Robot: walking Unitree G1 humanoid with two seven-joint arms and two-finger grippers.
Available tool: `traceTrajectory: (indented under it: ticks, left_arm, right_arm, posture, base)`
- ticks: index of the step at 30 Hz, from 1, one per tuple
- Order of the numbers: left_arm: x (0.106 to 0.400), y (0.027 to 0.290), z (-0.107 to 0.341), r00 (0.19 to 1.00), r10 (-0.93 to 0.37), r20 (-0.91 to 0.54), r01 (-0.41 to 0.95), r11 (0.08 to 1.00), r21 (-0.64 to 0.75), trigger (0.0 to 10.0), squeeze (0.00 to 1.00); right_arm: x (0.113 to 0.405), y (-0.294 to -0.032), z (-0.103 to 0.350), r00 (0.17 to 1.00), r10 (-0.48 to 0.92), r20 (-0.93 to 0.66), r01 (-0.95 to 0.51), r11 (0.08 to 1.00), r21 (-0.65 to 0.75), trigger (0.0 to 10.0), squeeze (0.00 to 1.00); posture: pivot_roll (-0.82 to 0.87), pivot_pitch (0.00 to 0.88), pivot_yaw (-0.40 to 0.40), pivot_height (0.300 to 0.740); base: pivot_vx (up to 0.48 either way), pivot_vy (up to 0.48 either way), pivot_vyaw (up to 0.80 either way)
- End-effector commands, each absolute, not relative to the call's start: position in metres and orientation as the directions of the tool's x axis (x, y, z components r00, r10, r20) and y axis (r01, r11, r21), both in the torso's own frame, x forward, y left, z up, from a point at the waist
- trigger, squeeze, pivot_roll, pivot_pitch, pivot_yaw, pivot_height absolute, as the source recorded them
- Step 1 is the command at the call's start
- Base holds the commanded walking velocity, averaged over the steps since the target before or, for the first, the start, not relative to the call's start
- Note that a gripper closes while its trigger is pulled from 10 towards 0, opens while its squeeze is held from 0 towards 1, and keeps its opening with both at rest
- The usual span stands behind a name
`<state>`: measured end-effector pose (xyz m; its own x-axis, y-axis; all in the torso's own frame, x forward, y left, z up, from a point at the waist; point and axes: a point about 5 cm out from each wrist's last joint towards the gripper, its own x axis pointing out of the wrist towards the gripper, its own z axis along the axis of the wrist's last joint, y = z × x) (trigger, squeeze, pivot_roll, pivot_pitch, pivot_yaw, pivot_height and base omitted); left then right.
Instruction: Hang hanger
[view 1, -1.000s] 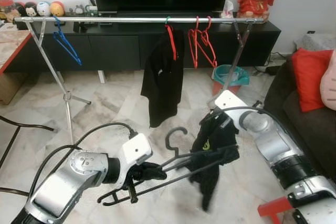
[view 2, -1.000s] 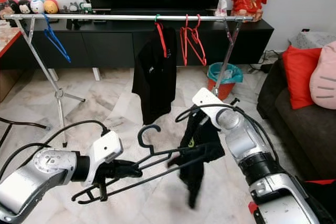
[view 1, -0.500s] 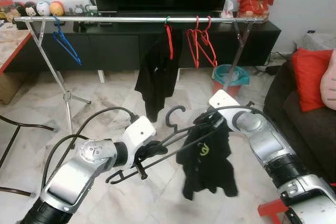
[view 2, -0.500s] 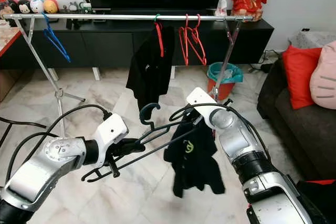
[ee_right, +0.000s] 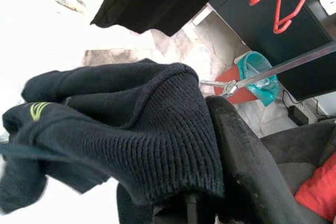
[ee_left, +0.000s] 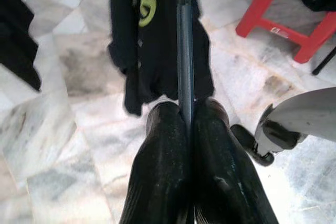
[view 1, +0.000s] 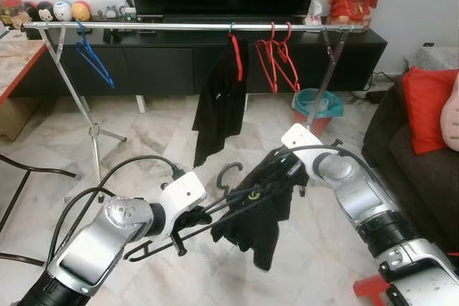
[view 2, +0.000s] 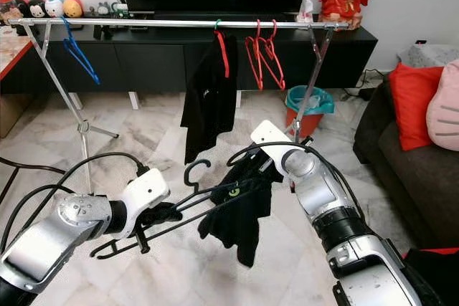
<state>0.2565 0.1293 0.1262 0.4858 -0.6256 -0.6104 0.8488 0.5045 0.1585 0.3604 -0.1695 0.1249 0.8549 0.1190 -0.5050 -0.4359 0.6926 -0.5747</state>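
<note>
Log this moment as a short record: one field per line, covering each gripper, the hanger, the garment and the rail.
left gripper: shut on the black hanger's bar
right gripper: at the hanger's other end, fingers buried in the garment, holding it
black hanger: held low between both arms, hook up, not on the rail
garment: black, green logo, hanging from the right gripper
rail: carries a blue hanger, a black shirt on a red hanger, and two bare red hangers
</note>
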Motion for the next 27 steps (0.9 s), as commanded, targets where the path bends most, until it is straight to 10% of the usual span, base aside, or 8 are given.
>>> traceTrajectory:
  ticks: [1,9,20,27]
  left_arm:
    - [0.263,0.133,0.128,0.533,-0.575,-0.621,0.82,0.532,0.212,10.0,0.0]
    - [0.262,0.133,0.134,0.538,-0.589,-0.603,0.82,0.531,0.213,10.0,0.0]
    - [0.224,0.121,0.153,0.252,-0.794,-0.554,0.961,0.274,0.045,10.0,0.0]
    - [0.238,0.126,0.147,0.362,-0.677,-0.641,0.922,0.36,0.14,10.0,0.0]
  right_arm:
    - [0.366,-0.167,0.136,0.871,0.121,-0.477,-0.417,0.696,-0.585,10.0,0.0]
    - [0.365,-0.167,0.133,0.865,0.118,-0.487,-0.423,0.695,-0.582,10.0,0.0]
    - [0.366,-0.169,0.128,0.858,0.103,-0.504,-0.421,0.702,-0.574,10.0,0.0]
    - [0.368,-0.161,0.133,0.863,0.121,-0.491,-0.42,0.712,-0.563,10.0,0.0]
  posture:
    - [0.11,0.0,-0.057,0.74]
    - [0.11,0.0,-0.06,0.74]
    - [0.12,0.0,-0.062,0.74]
    - [0.12,0.0,-0.056,0.74]
  base:
    - [0.0,0.0,0.0]
    - [0.0,0.0,0.0]
    - [0.0,0.0,0.0]
    - [0.0,0.0,0.0]
